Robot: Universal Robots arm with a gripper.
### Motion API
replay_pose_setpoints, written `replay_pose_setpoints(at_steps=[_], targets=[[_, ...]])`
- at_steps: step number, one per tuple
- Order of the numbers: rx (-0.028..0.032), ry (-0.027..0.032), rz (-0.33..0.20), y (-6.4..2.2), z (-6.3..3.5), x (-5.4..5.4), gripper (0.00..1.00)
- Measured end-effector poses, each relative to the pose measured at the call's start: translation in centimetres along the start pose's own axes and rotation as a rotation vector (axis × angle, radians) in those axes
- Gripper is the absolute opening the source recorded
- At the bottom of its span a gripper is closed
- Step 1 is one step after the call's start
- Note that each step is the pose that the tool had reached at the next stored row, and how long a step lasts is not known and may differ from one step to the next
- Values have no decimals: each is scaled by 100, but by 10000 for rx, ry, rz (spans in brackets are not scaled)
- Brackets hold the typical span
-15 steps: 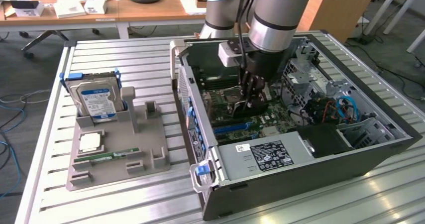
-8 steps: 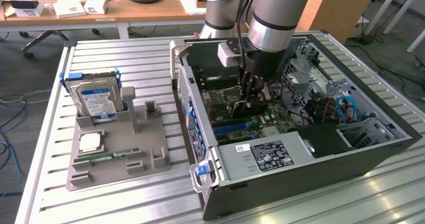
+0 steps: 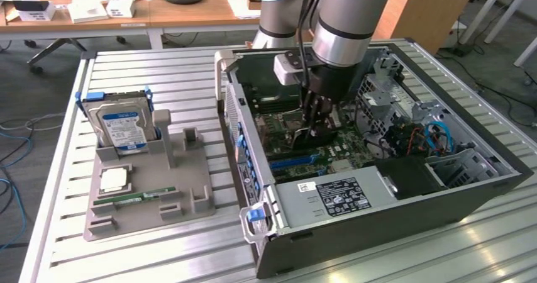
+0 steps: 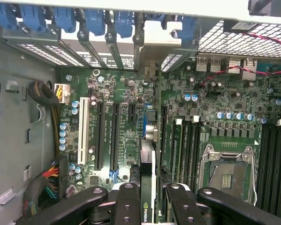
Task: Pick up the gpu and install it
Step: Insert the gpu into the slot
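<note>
The gpu (image 4: 147,161) is a thin black card seen edge-on in the wrist view, standing upright over the green motherboard (image 4: 126,117). Its silvery bracket (image 4: 152,47) reaches the rear slot openings of the case. My gripper (image 4: 152,197) is shut on the card, with a black finger (image 4: 127,199) on each side. In the exterior view my gripper (image 3: 317,127) reaches down into the open computer case (image 3: 470,188), and the gpu (image 3: 307,146) sits low at the board among the expansion slots. Whether the card's edge is seated in a slot is hidden.
A grey parts tray (image 3: 155,192) lies at the exterior view's left, holding a hard drive (image 3: 122,127), a processor chip (image 3: 113,179) and a green memory stick (image 3: 134,198). Inside the case are the power supply (image 3: 336,196), an open processor socket (image 4: 227,171), a white slot (image 4: 83,131) and cable bundles (image 4: 46,180).
</note>
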State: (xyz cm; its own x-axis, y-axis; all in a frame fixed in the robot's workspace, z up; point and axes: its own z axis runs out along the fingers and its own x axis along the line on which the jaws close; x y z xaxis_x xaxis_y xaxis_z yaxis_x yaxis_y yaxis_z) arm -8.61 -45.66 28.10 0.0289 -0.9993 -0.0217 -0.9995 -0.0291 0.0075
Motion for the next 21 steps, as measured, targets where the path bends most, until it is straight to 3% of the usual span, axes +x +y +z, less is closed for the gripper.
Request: replay_pose_setpoints(at_steps=[21], targets=[[0, 0, 1, 0, 59, 1, 26]])
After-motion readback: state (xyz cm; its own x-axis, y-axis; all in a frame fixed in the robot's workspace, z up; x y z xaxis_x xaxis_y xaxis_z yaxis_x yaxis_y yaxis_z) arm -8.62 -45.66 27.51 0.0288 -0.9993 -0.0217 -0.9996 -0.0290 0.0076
